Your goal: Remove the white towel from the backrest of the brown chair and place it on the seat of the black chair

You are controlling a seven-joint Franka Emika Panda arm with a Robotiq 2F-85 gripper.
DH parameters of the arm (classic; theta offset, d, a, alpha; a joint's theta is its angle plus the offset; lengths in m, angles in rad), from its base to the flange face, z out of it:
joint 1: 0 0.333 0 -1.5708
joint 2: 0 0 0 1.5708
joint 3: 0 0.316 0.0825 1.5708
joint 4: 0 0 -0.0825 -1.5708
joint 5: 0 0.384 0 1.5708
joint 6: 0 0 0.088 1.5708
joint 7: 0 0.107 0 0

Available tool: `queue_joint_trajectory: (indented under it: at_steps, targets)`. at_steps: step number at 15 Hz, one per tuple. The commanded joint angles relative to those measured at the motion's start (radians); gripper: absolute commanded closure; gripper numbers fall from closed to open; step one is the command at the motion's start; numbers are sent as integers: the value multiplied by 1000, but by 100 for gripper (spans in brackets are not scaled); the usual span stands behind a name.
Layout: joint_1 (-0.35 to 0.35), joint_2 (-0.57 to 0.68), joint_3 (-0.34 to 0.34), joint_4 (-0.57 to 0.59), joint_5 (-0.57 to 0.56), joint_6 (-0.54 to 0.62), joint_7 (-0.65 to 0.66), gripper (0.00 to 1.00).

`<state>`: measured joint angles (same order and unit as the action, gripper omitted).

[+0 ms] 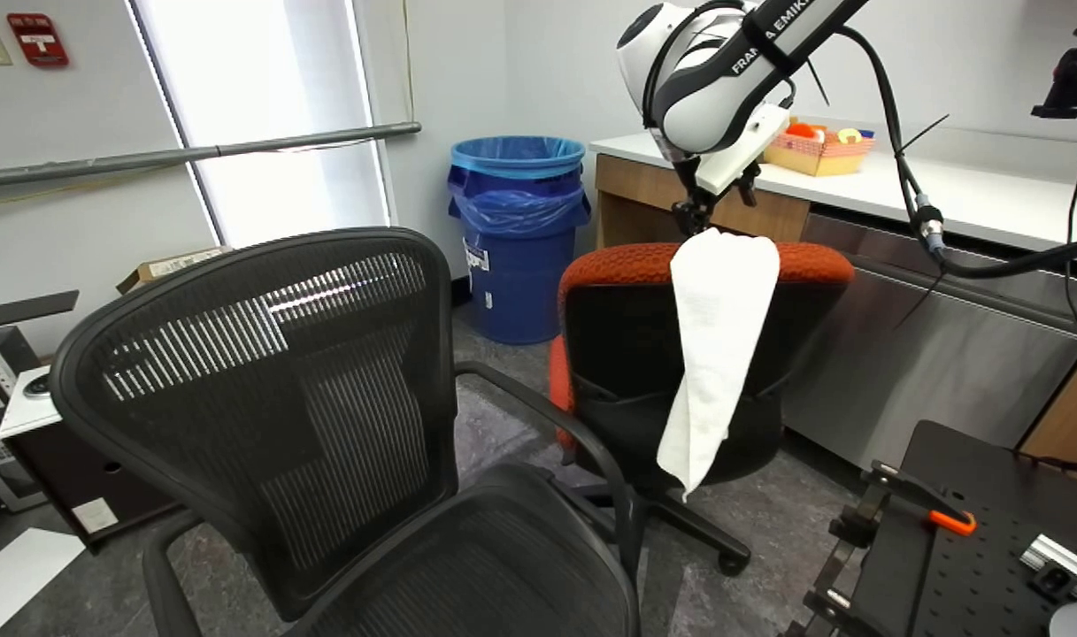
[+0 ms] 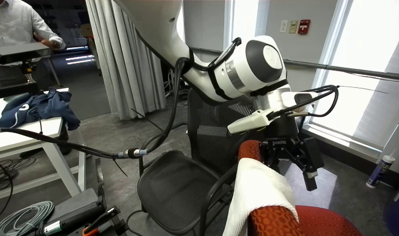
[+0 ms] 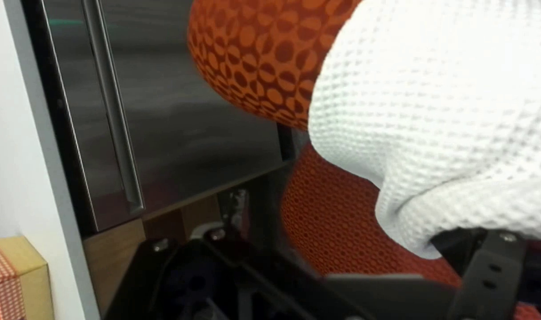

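In an exterior view, there's the white towel point(image 1: 719, 345), draped over the brown chair point(image 1: 622, 336), black chair point(image 1: 357, 398) near it. In an exterior view, gripper point(image 2: 292, 173) on the brown chair's seat side, fingers apart! Wrist view: towel across the brown chair's top.

In an exterior view, we see a big blue bin point(image 1: 525, 296) with a blue bag point(image 1: 522, 212). Right of the bin is a white tabletop point(image 1: 1016, 199), and on it a yellow and red box point(image 1: 812, 165). Left of the bin, we find a bright window point(image 1: 255, 80) with a gray pipe point(image 1: 326, 139) across it. Far left of the bin, high up, is a red fire alarm point(image 1: 38, 40). Near the bin, we spot a purple tube point(image 2: 379, 171).
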<state>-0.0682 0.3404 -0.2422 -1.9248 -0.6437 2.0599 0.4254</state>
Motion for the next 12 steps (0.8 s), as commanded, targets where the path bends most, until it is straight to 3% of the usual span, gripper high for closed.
queue_joint_trajectory:
  at_steps: [1, 2, 3, 4, 5, 12]
  targets:
    - [-12, 13, 16, 46, 50, -142, -72, 0]
    - [-15, 9, 24, 49, 65, -166, -107, 0]
    - [-19, 9, 29, 55, 80, -187, -142, 9]
    - [-22, 7, 33, 58, 92, -203, -179, 26]
    - [-24, 9, 37, 62, 109, -228, -216, 36]
    - [-36, -22, 62, 37, 168, -260, -451, 96]
